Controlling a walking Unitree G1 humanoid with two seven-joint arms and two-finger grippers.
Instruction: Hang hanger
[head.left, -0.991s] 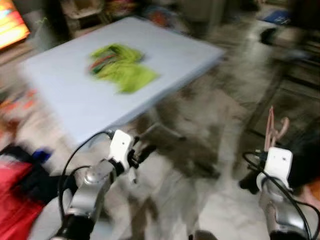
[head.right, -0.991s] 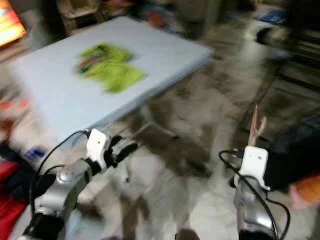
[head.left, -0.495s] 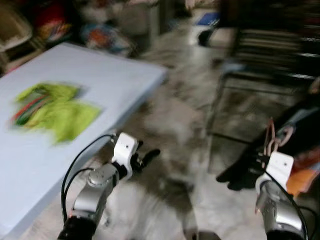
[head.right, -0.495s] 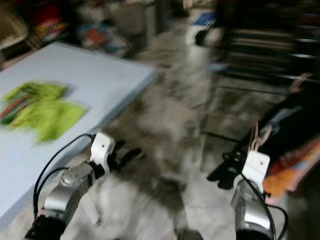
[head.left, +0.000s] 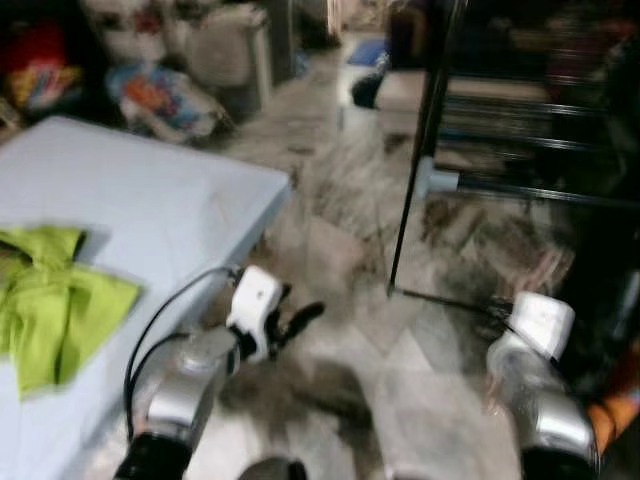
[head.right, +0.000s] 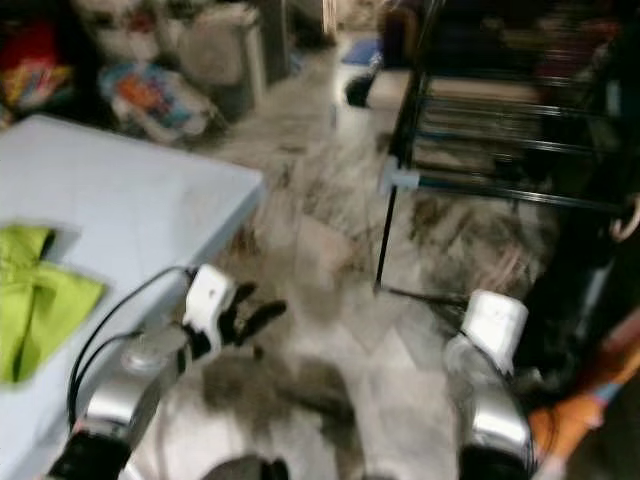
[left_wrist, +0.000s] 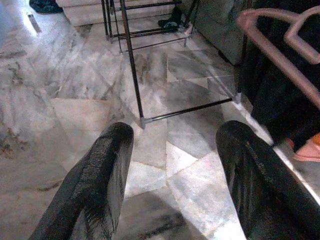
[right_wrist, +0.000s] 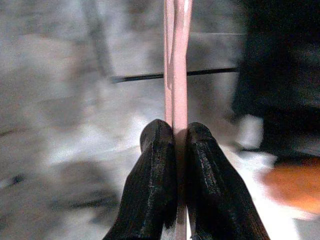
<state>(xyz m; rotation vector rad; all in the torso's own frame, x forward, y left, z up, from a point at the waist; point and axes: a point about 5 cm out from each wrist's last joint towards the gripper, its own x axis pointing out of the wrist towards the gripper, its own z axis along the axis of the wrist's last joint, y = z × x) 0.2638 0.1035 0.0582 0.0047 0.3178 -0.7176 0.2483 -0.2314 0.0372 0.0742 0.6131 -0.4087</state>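
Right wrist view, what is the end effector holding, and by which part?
The right end effector is shut on a pink hanger, pinching its thin bar edge-on between the fingertips. The left end effector is open, holding nothing.

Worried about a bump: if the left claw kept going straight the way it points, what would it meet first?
Probably the marble floor, then the black rack's foot bar. The left claw is open and angled down at the tiles; depth is unclear.

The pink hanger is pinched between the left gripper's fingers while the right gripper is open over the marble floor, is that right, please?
Not quite: the sides are swapped. The right wrist view shows the right gripper shut on the pink hanger, and the left wrist view shows the left gripper open over the marble floor.
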